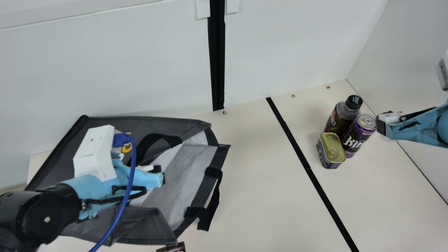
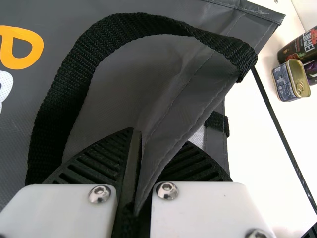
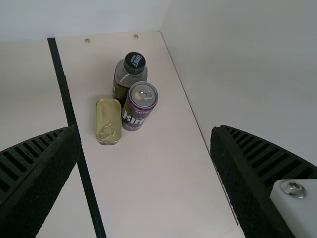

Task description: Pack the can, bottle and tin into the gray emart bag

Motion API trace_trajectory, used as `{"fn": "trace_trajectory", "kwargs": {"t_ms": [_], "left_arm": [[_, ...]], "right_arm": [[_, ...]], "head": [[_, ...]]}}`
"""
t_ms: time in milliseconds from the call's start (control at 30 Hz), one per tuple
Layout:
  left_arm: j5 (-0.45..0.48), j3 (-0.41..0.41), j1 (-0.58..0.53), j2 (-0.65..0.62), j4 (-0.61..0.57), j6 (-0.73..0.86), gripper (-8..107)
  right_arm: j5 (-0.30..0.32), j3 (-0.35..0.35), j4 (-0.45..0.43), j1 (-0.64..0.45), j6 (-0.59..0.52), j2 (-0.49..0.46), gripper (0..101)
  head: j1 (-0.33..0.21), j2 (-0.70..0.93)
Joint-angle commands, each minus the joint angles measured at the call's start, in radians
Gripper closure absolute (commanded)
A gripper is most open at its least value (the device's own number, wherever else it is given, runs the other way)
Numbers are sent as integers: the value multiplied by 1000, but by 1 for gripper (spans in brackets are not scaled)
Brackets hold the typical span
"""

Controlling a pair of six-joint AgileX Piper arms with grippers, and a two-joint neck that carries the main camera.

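Can (image 1: 358, 135) is stood upright on the table (image 1: 266, 196), long axis vertical, close to the side wall (image 1: 409, 70). Bottle (image 1: 341, 117) is upright just behind it, cap up; tin (image 1: 331, 150) is set lid up on the can's left in the main view, its longer side run roughly front to back. All three are bunched tightly; whether they touch cannot be told. Nearest to them is the right gripper (image 1: 381, 126), held off to the can's right in the main view, fingers spread wide with nothing between them; height over the can cannot be judged. Can is therefore reached by a short shift leftward and down, with the fingers to be straddled across its upright body. Bottle and tin are crowded against that approach, so either could be nudged or tipped by a finger. Across the black strip (image 1: 308, 164), well apart to the left, gray emart bag (image 1: 140, 224) is laid on its side, mouth turned toward the group, pale lining exposed. Its fabric edge is pinched in the left gripper (image 1: 163, 175), fingers closed on the cloth, presumably so the mouth is kept open. Nothing looks packed so far; first pick is judged due, best done by the right arm, with a leftward carry into the mouth needed after.
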Motion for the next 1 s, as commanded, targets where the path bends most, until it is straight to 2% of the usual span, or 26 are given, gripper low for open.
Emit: {"fn": "trace_trajectory", "kwargs": {"t_ms": [0,967], "left_arm": [[0,0,0,0,0,0,89],[0,0,0,0,0,0,89]], "right_arm": [[1,3,-7,-2,-1,8,11],[1,-5,-10,-5,18,188,11]], "head": [[-23,-1],[-23,-1]]}}
